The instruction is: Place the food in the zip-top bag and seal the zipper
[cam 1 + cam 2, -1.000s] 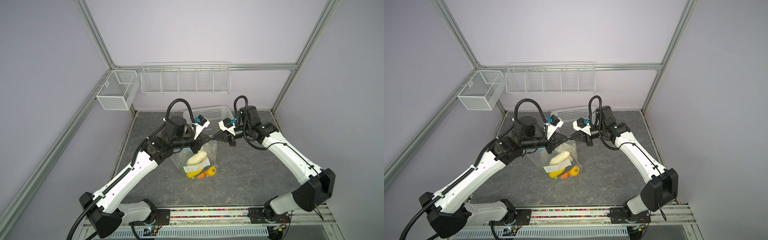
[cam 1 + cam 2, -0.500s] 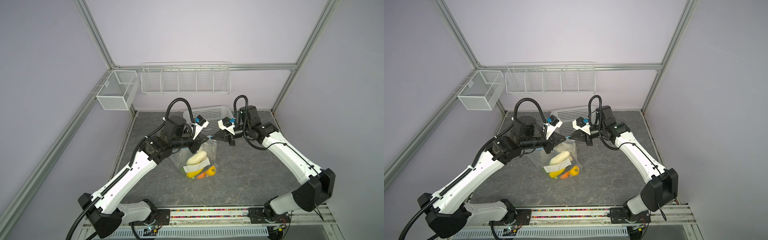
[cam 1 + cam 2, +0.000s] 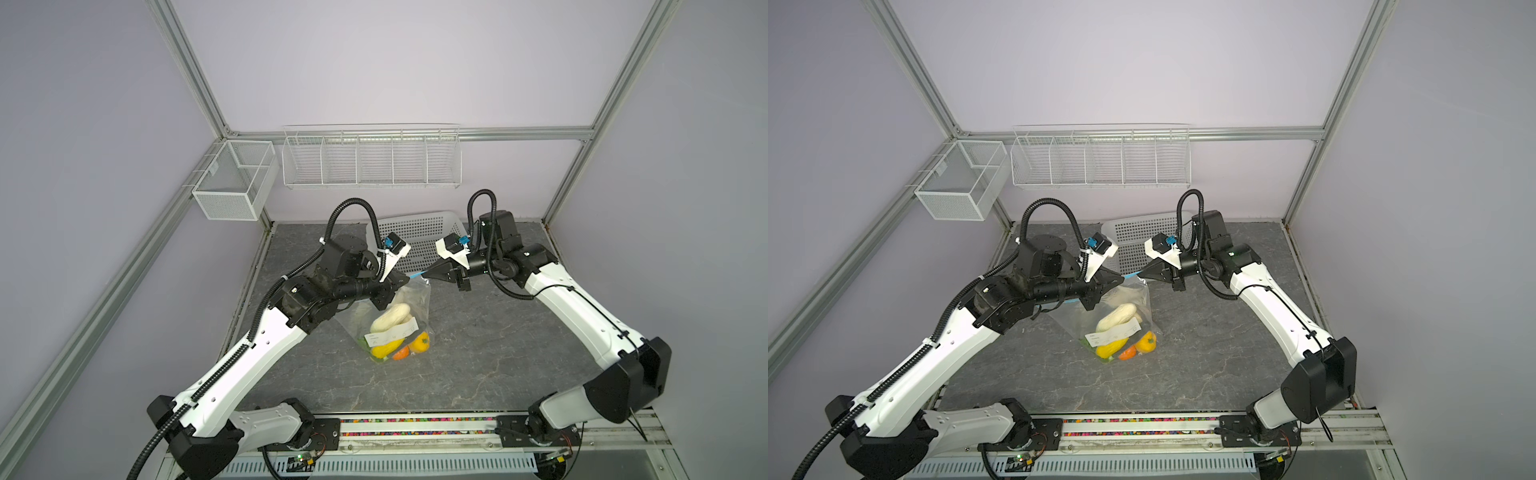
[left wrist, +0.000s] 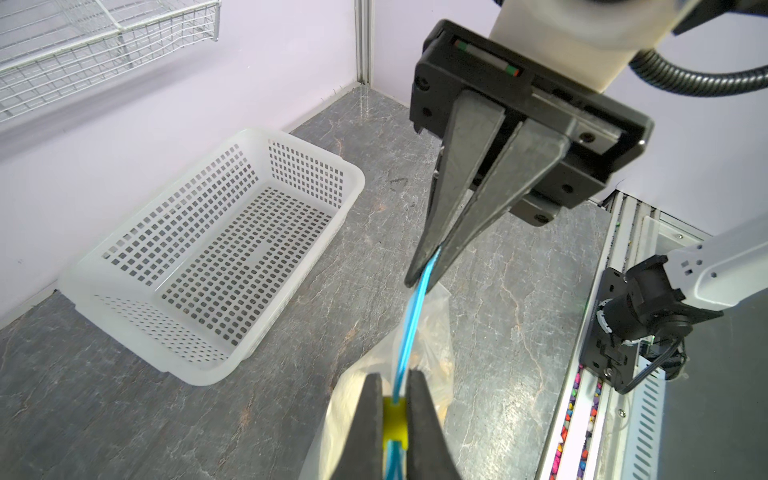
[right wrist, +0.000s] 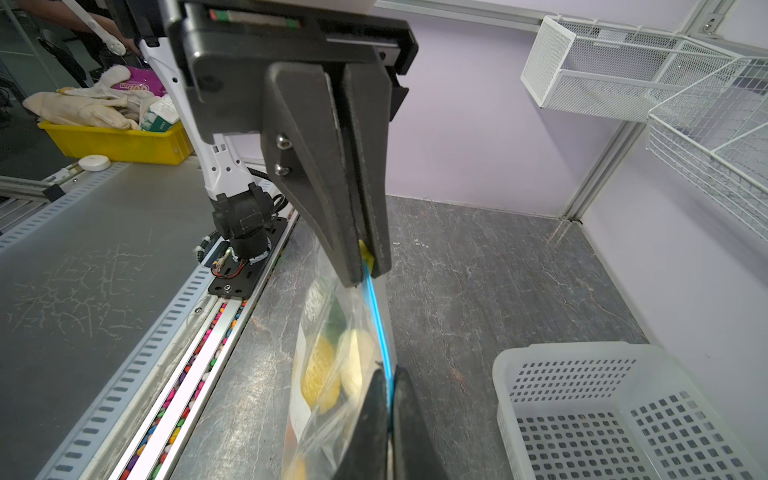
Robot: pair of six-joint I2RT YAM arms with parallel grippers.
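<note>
The clear zip-top bag [image 3: 409, 305] hangs between both grippers, its bottom resting on the table. Inside lies the food: a white piece [image 3: 390, 321], a yellow one [image 3: 384, 348], an orange one [image 3: 401, 354] and a yellow pepper [image 3: 419, 343]. My left gripper [image 4: 392, 378] is shut on the yellow slider [image 4: 394, 419] of the blue zipper [image 4: 411, 328]. My right gripper [image 5: 388, 374] is shut on the zipper's [image 5: 376, 316] other end. A short taut stretch of zipper [image 3: 1130, 274] spans the gap between left gripper [image 3: 1119, 279] and right gripper [image 3: 1141, 274].
A white perforated basket [image 3: 451, 216] stands upright at the back of the table behind the grippers, with nothing in it [image 4: 249, 135]. Wire racks [image 3: 370, 160] and a mesh box [image 3: 232, 187] hang on the back and left walls.
My left gripper has shifted slightly to the left along the bag's top edge. Both grips stay the same.
</note>
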